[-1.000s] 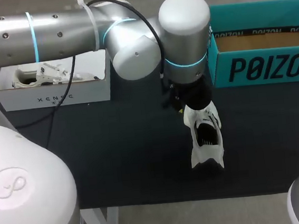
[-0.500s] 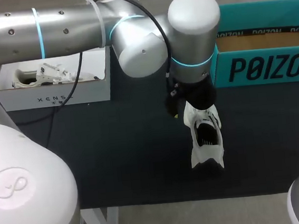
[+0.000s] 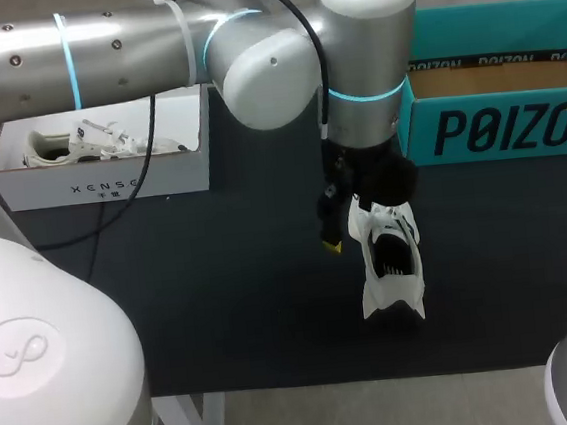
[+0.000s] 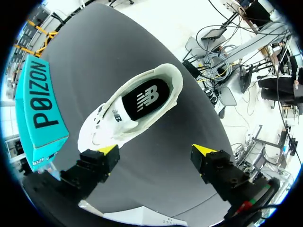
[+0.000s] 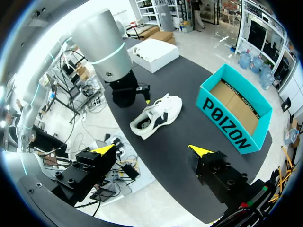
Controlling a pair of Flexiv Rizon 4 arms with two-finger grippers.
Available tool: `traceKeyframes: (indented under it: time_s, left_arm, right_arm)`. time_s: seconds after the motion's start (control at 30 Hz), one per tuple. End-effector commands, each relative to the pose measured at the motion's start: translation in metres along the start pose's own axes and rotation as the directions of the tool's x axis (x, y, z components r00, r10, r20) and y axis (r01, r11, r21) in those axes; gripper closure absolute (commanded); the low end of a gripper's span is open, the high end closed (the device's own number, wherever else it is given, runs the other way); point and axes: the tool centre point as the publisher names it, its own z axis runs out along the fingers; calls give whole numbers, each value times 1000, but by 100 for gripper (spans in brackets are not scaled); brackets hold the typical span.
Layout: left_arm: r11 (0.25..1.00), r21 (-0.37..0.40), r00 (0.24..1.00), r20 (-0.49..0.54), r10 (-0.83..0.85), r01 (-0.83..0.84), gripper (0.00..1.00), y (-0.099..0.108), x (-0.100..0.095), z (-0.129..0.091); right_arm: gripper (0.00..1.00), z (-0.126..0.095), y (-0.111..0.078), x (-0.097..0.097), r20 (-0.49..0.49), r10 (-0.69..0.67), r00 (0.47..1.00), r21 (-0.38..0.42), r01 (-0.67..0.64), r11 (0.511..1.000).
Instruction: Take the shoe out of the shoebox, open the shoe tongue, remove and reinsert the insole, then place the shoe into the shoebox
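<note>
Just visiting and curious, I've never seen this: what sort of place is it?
Probably a robotics test lab: a robot arm hangs over a black table with a white shoe and a teal shoebox on it.

you're looking down on a black, matte tabletop point(image 3: 222, 309). soft, even light is falling across it, and its near edge is running straight across in front of you.

A white shoe point(image 4: 130, 111) with a black insole point(image 4: 144, 100) lies on the dark desk point(image 4: 94, 42) just ahead of the wide-open jaws, toe near the teal box point(image 4: 40, 109).
</note>
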Motion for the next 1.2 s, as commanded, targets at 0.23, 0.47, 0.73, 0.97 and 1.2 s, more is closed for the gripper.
traceKeyframes:
  time_s: [0.23,0.47,0.73,0.97,1.2]
  left_arm:
    - [776,-28,755,-207,-622,631,0,-26,42,9]
    - [736,6,721,-208,-661,677,0,-27,55,10]
    - [736,6,721,-208,-661,677,0,-27,55,10]
    - [790,9,781,-157,-605,613,0,-40,49,11]
    - [811,8,804,-136,-578,585,0,-59,48,10]
  right_arm:
    - [0,0,2,-1,-3,1,1000,6,-1,1000]
    - [0,0,2,-1,-3,1,1000,6,-1,1000]
    - [0,0,2,-1,-3,1,1000,6,-1,1000]
    - [0,0,2,-1,-3,1,1000,6,-1,1000]
    - [0,0,2,-1,-3,1,1000,6,-1,1000]
